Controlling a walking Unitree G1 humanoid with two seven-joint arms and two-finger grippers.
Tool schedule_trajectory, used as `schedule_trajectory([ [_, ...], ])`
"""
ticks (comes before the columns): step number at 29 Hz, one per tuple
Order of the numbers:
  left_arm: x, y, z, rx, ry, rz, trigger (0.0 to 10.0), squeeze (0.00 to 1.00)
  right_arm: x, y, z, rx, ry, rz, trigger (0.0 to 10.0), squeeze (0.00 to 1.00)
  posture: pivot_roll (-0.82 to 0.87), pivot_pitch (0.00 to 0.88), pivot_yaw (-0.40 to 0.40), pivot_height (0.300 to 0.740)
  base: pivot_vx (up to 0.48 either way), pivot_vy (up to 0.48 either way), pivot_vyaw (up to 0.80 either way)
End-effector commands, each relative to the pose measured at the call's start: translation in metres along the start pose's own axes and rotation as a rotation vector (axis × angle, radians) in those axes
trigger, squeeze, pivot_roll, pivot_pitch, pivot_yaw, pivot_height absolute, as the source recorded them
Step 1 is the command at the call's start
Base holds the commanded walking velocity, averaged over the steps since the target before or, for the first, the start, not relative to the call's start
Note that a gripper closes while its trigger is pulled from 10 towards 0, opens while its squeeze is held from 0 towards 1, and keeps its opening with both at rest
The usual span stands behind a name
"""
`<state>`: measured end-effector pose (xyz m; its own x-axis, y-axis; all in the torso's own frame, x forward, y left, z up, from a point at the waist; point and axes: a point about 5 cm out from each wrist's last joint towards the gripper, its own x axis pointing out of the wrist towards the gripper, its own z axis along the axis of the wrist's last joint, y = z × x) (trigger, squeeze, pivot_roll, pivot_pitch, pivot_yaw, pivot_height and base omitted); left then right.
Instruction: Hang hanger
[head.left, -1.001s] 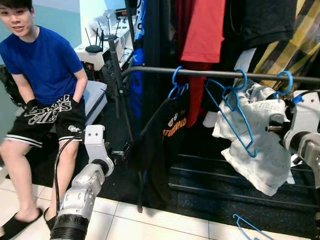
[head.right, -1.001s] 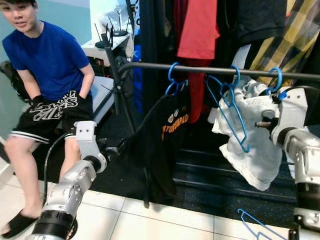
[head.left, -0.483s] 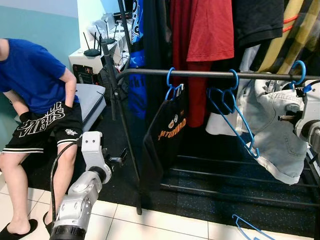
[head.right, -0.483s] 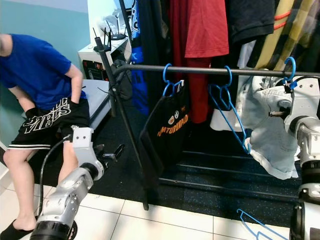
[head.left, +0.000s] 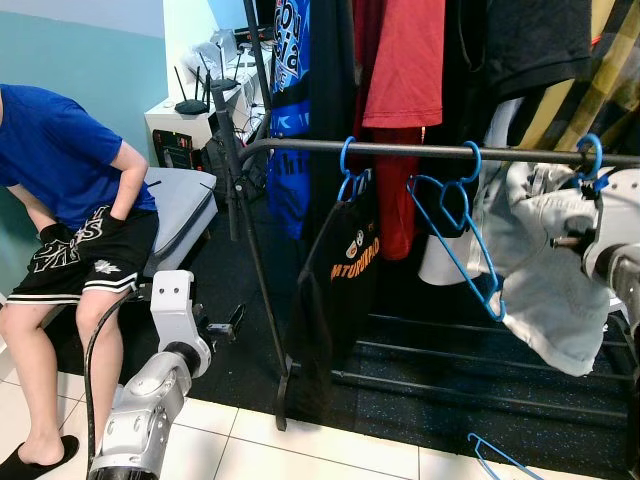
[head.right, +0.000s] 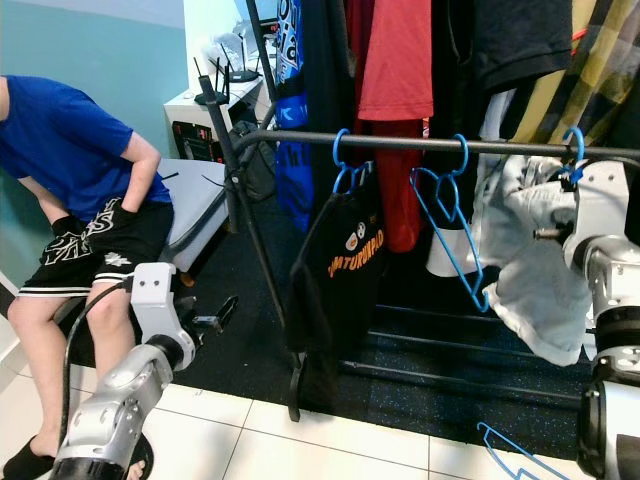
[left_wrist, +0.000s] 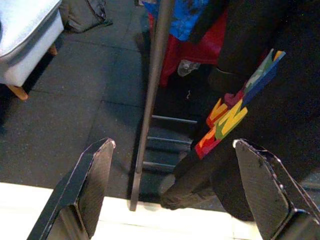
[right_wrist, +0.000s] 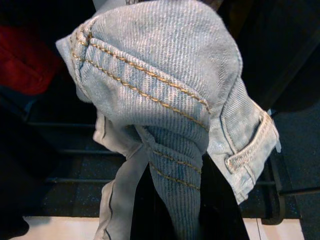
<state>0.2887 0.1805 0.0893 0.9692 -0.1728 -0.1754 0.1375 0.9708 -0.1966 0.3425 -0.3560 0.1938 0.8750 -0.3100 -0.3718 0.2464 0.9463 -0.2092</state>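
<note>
One blue hanger (head.left: 592, 160) carrying pale jeans (head.left: 545, 270) is kept at the rail (head.left: 420, 151), long axis along it, by the right gripper (right_wrist: 170, 200), clenched on denim.

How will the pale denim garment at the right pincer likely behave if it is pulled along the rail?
The denim is probably floppy: it sags in folds below its blue hanger. It looks thick, so fairly heavy. It may swing, held at the rail by the right pincer.

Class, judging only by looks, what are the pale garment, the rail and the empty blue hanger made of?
Pale garment: probably light-washed denim; twill ribbing and tan topstitching show. Rail: likely metal with a dark, slightly glossy finish. Empty blue hanger: thin and smooth, perhaps plastic or coated wire; cannot tell which.
</note>
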Motion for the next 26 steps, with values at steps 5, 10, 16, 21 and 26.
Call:
schedule_trajectory([
  [5,-0.001,0.007,0.001,0.029,0.016,0.015,10.0,0.00,0.001,-0.002,-0.001,0.029,-0.048,-0.009,10.0,1.00,-0.10,0.000,0.056,0.740,0.000,0.000,0.00],
  [10,0.001,0.003,-0.001,0.023,0.017,0.006,10.0,0.00,-0.004,-0.004,0.007,0.052,-0.186,-0.001,10.0,1.00,-0.11,0.000,0.055,0.740,0.000,0.000,0.00],
  [16,0.004,-0.001,-0.005,0.028,0.029,0.001,10.0,0.00,-0.017,0.000,0.000,0.075,-0.358,0.043,10.0,1.00,-0.13,0.000,0.057,0.740,0.000,0.000,0.00],
  [21,0.005,0.001,-0.011,0.032,0.054,0.012,10.0,0.00,-0.032,0.006,-0.031,0.092,-0.382,0.088,10.0,1.00,-0.14,0.000,0.063,0.740,0.000,0.000,0.00],
  [26,0.004,0.004,-0.018,0.069,0.079,0.015,10.0,0.00,-0.042,0.011,-0.069,0.109,-0.340,0.135,10.0,0.37,-0.15,0.000,0.064,0.740,0.000,0.000,0.00],
])
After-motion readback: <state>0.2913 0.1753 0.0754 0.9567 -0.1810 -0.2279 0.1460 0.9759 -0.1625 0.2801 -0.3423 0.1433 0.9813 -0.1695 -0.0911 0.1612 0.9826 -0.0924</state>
